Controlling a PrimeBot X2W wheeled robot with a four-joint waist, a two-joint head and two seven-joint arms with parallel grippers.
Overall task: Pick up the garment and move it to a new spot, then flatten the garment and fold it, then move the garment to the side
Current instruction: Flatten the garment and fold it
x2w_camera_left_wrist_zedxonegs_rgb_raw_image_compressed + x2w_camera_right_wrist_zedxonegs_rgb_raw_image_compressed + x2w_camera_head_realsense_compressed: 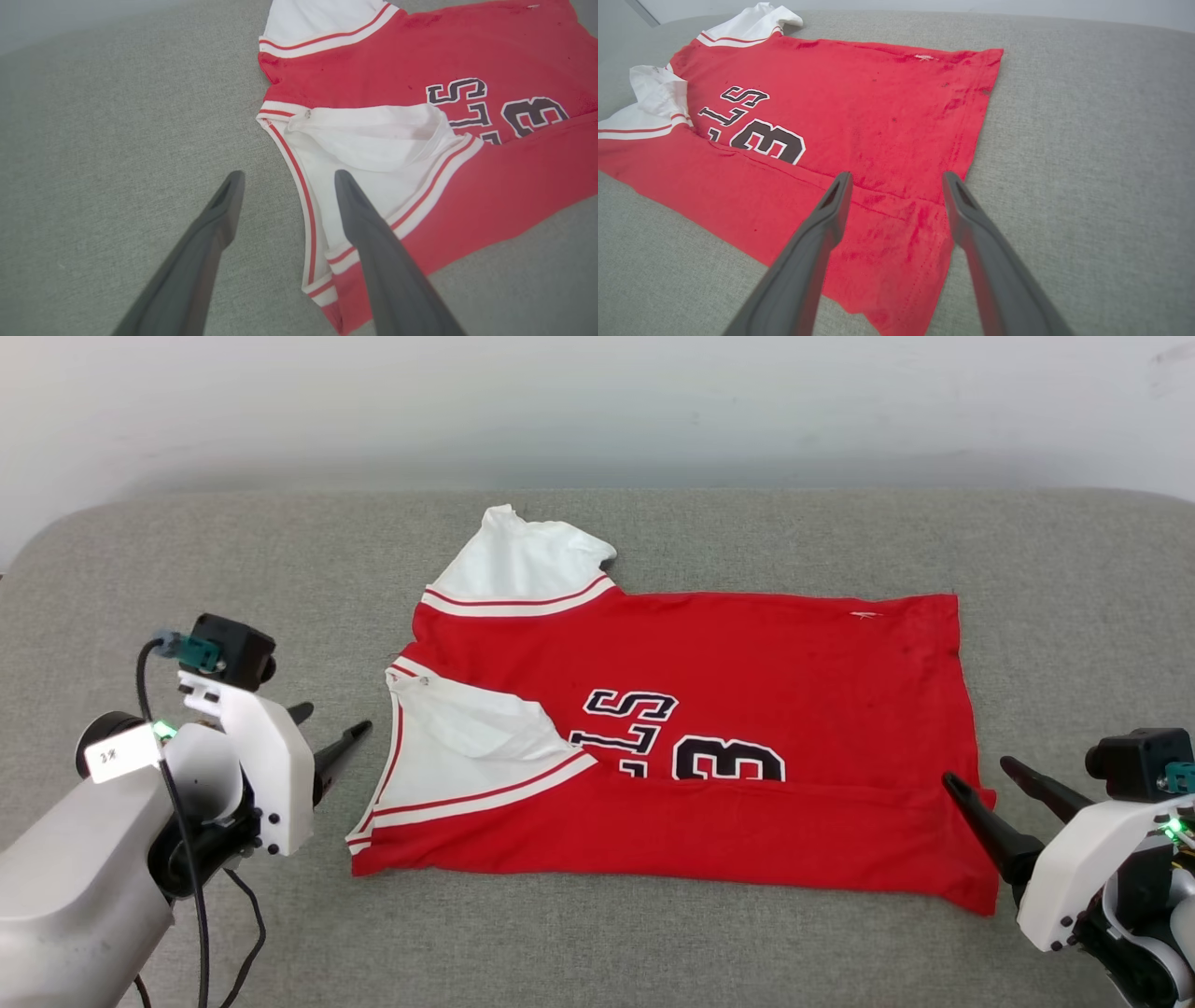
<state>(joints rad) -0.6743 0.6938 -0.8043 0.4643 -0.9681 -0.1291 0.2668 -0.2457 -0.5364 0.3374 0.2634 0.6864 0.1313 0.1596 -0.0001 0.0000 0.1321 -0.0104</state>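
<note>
Grey fabric surface (597,943) beneath red garment (794,653), pale wall (597,401) behind

the garment (747,663) has its near edge folded over its front, hiding the lower half of the black letters (630,709) and the "3" (728,761); a white sleeve (467,728) covers part of the letters; the white mark (866,614) by the hem (966,728) is too small to read, as is the label (121,753) on the left forearm (65,887); in the left wrist view the garment runs off the top and right edges
</note>
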